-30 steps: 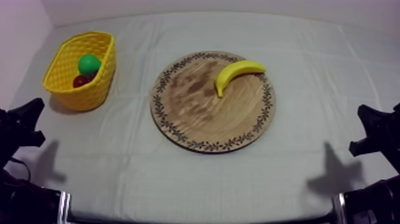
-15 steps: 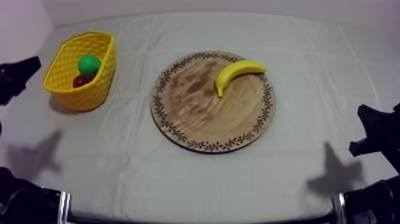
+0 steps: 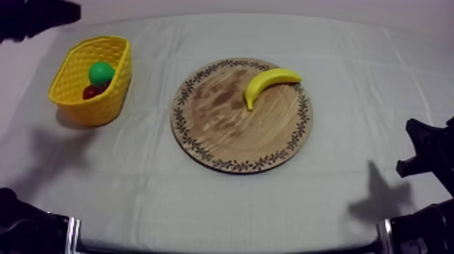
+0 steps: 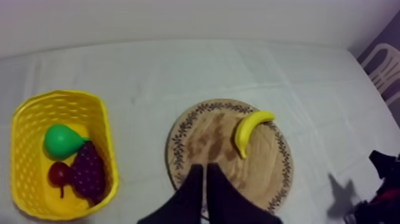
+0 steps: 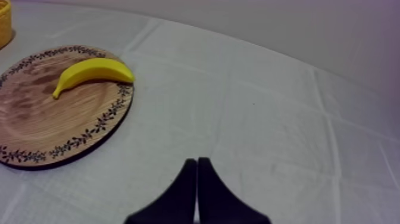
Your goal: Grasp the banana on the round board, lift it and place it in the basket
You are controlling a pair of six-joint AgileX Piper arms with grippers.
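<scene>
The yellow banana point(image 3: 270, 84) lies on the far right part of the round wooden board point(image 3: 230, 128). The yellow basket point(image 3: 67, 67) stands at the table's left with a green pear point(image 3: 101, 71) and a small red fruit point(image 3: 92, 91) inside. My left gripper point(image 3: 67, 10) hangs high at the upper left, behind the basket. In the left wrist view, the left gripper point(image 4: 205, 168) is shut on nothing, high above the board's point(image 4: 208, 137) near edge, with the banana point(image 4: 250, 132) beyond it. My right gripper point(image 3: 422, 145) rests low at the right; the right gripper point(image 5: 197, 161) is shut and holds nothing.
The basket point(image 4: 24, 119) also holds a bunch of dark grapes point(image 4: 88, 173) beside the pear point(image 4: 59, 141) and the red fruit point(image 4: 58, 174). Bare cloth surrounds the board point(image 5: 41, 113). A white chair point(image 4: 384, 65) stands past the table's far right corner.
My left arm has risen from its low place at the left edge to the upper left, above and behind the basket. The right arm, banana and basket have not moved.
</scene>
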